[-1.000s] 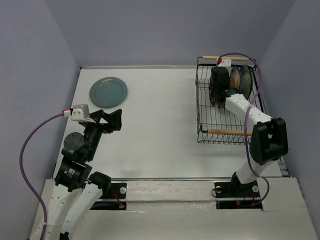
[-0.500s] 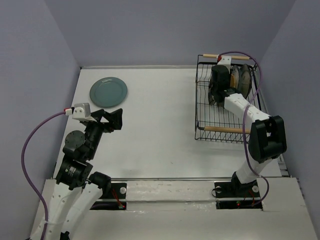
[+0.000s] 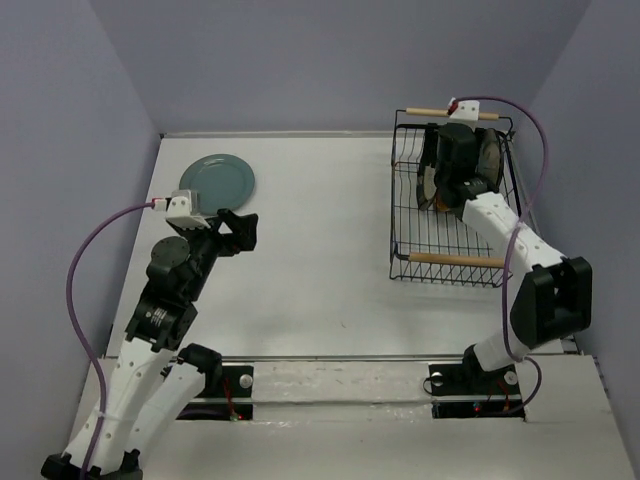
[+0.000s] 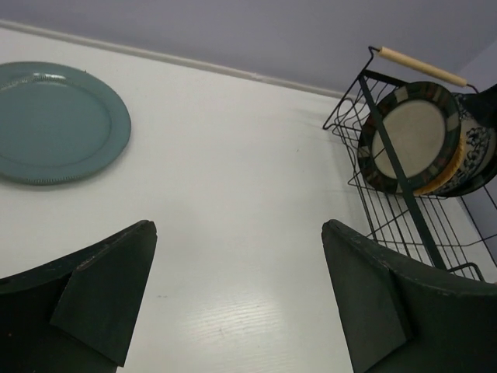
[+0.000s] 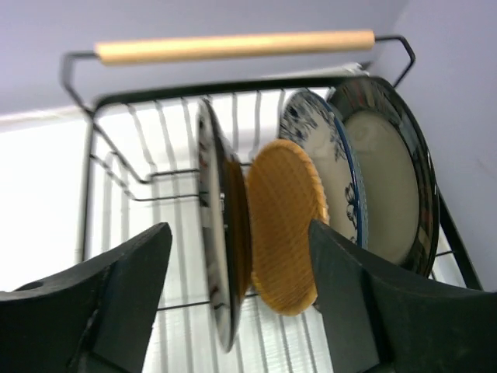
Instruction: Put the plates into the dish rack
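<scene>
Teal plate point(image 3: 217, 184) at ten o'clock: wide left pincer point(image 3: 248, 230) should take its rim once right pincer point(image 5: 238, 227), parted, seemingly empty, clears dish rack point(image 3: 395, 215).

Teal plate point(image 3: 217, 184) lies flat, well apart from the black wire rack point(image 3: 455, 259); inside, four stand on edge: striped plate point(image 5: 211, 233), orange plate point(image 5: 283, 225), floral plate point(image 5: 330, 159), second striped plate point(image 5: 388, 186).

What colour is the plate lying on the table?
The plate is plain teal, clearest in the left wrist view.

A robot lab booth: plain lilac walls point(image 3: 330, 60) box in a white table point(image 3: 320, 270).
</scene>
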Action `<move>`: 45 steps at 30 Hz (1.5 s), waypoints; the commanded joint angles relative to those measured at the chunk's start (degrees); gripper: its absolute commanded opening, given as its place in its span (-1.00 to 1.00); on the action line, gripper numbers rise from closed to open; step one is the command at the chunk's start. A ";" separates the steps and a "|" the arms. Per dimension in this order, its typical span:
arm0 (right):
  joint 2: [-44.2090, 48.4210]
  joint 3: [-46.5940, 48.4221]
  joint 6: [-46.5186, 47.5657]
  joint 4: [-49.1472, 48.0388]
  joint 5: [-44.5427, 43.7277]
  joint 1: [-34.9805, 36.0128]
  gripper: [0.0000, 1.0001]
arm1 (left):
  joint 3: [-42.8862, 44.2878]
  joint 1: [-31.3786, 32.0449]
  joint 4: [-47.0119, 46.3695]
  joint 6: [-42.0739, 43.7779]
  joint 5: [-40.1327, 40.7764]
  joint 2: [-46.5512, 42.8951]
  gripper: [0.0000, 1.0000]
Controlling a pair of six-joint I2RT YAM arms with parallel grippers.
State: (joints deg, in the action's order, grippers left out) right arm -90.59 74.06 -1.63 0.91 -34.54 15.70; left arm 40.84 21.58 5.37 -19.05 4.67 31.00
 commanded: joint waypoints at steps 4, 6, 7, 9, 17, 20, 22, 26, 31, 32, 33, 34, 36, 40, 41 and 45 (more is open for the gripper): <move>15.69 -3.21 -10.66 4.01 18.43 -0.41 0.66 | 0.91 -6.90 -4.82 -9.41 -6.49 11.00 0.98; 19.38 -5.58 -14.18 3.84 25.97 0.63 0.69 | -1.19 -8.39 -7.90 -14.77 -7.39 14.24 0.98; 20.18 -6.03 -14.63 3.93 27.67 1.25 0.70 | -1.98 -9.10 -9.22 -16.62 -7.65 15.48 0.98; 22.80 -8.04 -15.85 4.01 31.18 2.40 0.70 | -3.83 -12.08 -12.74 -21.87 -9.57 18.29 0.98; 31.61 -16.65 -19.20 1.12 39.64 4.77 0.71 | -8.40 -26.14 -21.69 -32.62 -9.15 34.46 0.98; 32.58 -18.42 -19.99 0.68 42.10 5.30 0.71 | -10.51 -30.80 -28.27 -35.61 -8.36 37.89 0.97; 32.75 -19.21 -20.34 0.24 43.06 6.35 0.71 | -10.52 -33.17 -30.93 -37.02 -8.53 41.74 0.96; 32.84 -20.71 -20.78 -0.20 43.95 7.67 0.71 | -6.92 -34.50 -34.89 -39.04 -10.90 50.52 0.91; 32.84 -21.68 -20.70 -2.31 43.77 10.83 0.70 | -0.95 -34.50 -39.37 -41.24 -11.26 62.74 0.86; 32.75 -21.85 -20.78 -2.31 43.60 10.84 0.70 | -0.33 -34.50 -39.81 -41.77 -11.35 64.43 0.85; 32.75 -22.03 -20.61 -2.57 43.60 10.84 0.69 | 0.72 -34.50 -40.69 -42.90 -11.35 65.75 0.85; 32.58 -22.47 -20.61 -2.84 43.42 11.36 0.69 | 1.08 -34.50 -41.74 -43.35 -11.52 68.29 0.83; 32.40 -22.91 -20.61 -3.02 43.42 11.37 0.68 | 2.04 -34.59 -45.08 -44.40 -11.61 70.41 0.78; 32.05 -23.35 -20.87 -3.37 43.33 11.89 0.67 | 3.81 -34.50 -48.69 -46.51 -12.14 75.94 0.64; 32.14 -23.44 -20.96 -3.46 43.42 11.89 0.67 | 4.16 -34.50 -50.78 -46.87 -12.14 76.74 0.52; 32.23 -23.52 -21.14 -3.81 43.34 11.89 0.63 | 4.42 -34.50 -56.15 -50.55 -13.71 82.18 0.16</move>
State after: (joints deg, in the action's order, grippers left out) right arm -58.89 50.63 -22.48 1.13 8.25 26.87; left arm 44.56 -12.75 -45.04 -66.35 -8.25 109.16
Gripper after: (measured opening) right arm 0.824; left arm 0.649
